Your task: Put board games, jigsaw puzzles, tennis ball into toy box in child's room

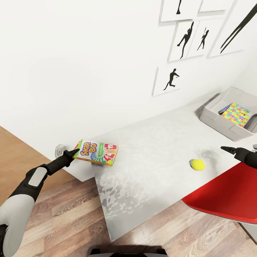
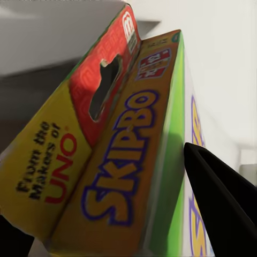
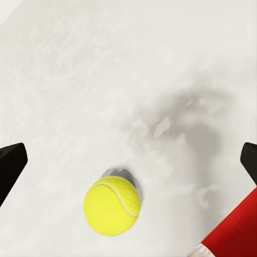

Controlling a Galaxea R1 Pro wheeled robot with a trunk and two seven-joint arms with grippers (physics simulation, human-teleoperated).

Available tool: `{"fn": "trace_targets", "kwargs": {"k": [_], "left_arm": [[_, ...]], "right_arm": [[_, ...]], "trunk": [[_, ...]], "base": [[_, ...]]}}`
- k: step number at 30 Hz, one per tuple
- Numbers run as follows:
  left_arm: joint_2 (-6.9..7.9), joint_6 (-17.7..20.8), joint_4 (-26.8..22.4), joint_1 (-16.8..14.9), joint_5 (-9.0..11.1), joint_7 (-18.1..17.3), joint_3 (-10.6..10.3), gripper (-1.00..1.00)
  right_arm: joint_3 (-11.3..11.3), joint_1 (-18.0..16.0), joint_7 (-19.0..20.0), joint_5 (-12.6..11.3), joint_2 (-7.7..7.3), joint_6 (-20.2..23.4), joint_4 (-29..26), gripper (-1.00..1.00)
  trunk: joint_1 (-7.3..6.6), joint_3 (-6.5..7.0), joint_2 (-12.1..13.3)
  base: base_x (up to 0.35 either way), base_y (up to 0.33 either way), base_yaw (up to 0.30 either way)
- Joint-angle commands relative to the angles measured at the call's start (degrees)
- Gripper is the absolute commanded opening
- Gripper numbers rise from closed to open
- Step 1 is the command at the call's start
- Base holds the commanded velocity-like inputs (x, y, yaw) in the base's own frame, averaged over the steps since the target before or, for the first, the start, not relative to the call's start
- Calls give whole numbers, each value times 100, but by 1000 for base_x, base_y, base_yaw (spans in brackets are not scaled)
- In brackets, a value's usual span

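My left gripper (image 1: 75,153) is shut on the end of a board game, the white, green and red Skip-Bo box (image 1: 97,151), holding it just above the left end of the white table (image 1: 150,142). In the left wrist view the Skip-Bo box (image 2: 123,160) sits between my black fingers (image 2: 222,206). The tennis ball (image 1: 197,164) lies on the table. My right gripper (image 1: 228,150) hovers open over the table to the right of it. The tennis ball (image 3: 112,205) lies beyond the wide-apart fingertips (image 3: 10,166). The grey toy box (image 1: 216,119) at the far right holds a colourful jigsaw puzzle (image 1: 236,115).
A red chair (image 1: 225,196) stands at the table's near right side, under my right arm, and also shows as the red chair (image 3: 230,233) beside the ball. Framed silhouette pictures (image 1: 185,39) hang on the white wall. Wood floor (image 1: 67,210) lies to the left.
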Motion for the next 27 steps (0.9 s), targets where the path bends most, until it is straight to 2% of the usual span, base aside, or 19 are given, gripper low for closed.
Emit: {"fn": "trace_targets", "kwargs": {"k": [1, 9, 27], "left_arm": [[0, 21, 3, -3, -20, -21, 24, -100], [-3, 42, -44, 7, -9, -335, 12, -100], [-2, 97, -245, 50, -1, -702, 25, -100]], "right_arm": [[-2, -5, -59, -61, -2, 23, -4, 100], [6, -8, -57, -61, -2, 23, -4, 100], [17, -7, -40, -62, -2, 23, -4, 100]], "trunk": [[4, -8, -9], [4, -8, -9], [4, -8, -9]], "base": [[0, 0, 0], [0, 0, 0], [0, 0, 0]]}}
